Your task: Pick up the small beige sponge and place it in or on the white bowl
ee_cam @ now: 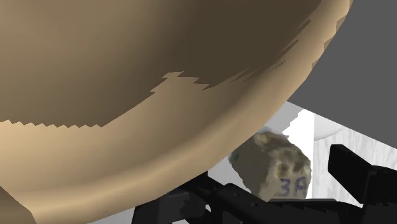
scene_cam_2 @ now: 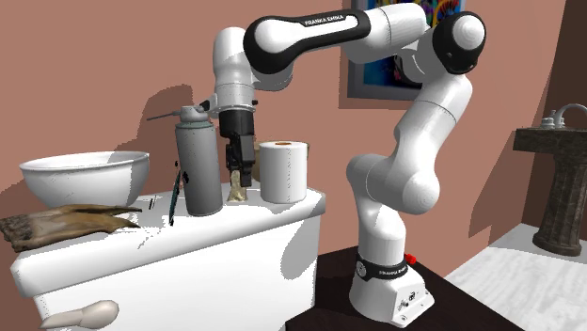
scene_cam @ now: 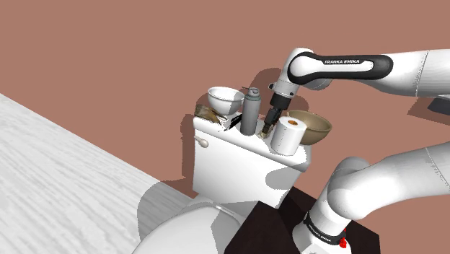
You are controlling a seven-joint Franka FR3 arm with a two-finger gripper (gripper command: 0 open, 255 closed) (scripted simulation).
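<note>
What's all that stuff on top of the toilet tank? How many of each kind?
bowls: 2, a white bowl and a tan bowl
grey spray bottle: 1
toilet paper roll: 1
beige sponge: 1
ragged brown piece: 1
thin dark stick: 1
Total: 7

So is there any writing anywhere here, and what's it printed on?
"FRANKA EMIKA": on the dark band along the white arm.
"3A", or close to it, with the second character unclear: on the beige sponge.
The label ring on the base of the arm is too small to read.
</note>
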